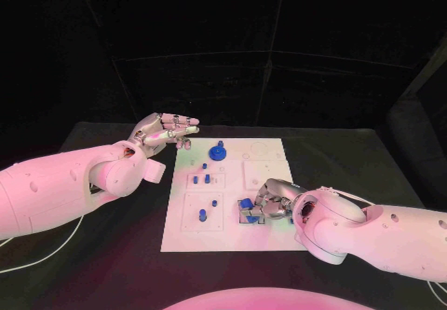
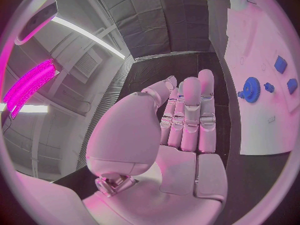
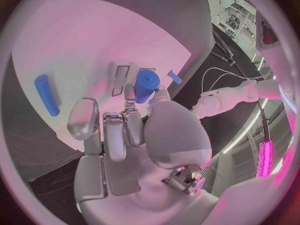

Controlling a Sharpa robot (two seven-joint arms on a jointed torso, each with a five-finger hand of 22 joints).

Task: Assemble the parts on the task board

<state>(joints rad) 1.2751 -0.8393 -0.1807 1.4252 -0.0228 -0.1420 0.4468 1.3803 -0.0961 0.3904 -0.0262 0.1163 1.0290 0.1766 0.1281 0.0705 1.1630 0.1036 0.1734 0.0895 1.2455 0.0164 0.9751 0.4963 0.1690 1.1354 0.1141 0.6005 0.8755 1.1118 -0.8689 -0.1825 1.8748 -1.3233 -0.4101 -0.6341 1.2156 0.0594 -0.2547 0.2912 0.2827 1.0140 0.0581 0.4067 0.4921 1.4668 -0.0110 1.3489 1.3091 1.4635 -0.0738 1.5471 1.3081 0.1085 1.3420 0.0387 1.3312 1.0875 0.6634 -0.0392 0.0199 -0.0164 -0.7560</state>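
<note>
Currently right hand [image 1: 270, 205] sits at board [image 1: 270, 152] near-right edge, fingers pinching blue cylinder [image 3: 146, 85]. Left hand [image 1: 166, 132] off board's far-left corner, holds nothing, fingers straight and together. Blue gear [image 1: 217, 152] stands near far edge; small blue pieces [image 1: 204, 179] mid-board.

We can read no text, label, brand or number anywhere; faint marks on the task board [image 1: 270, 161] near the hands are too small to read.
</note>
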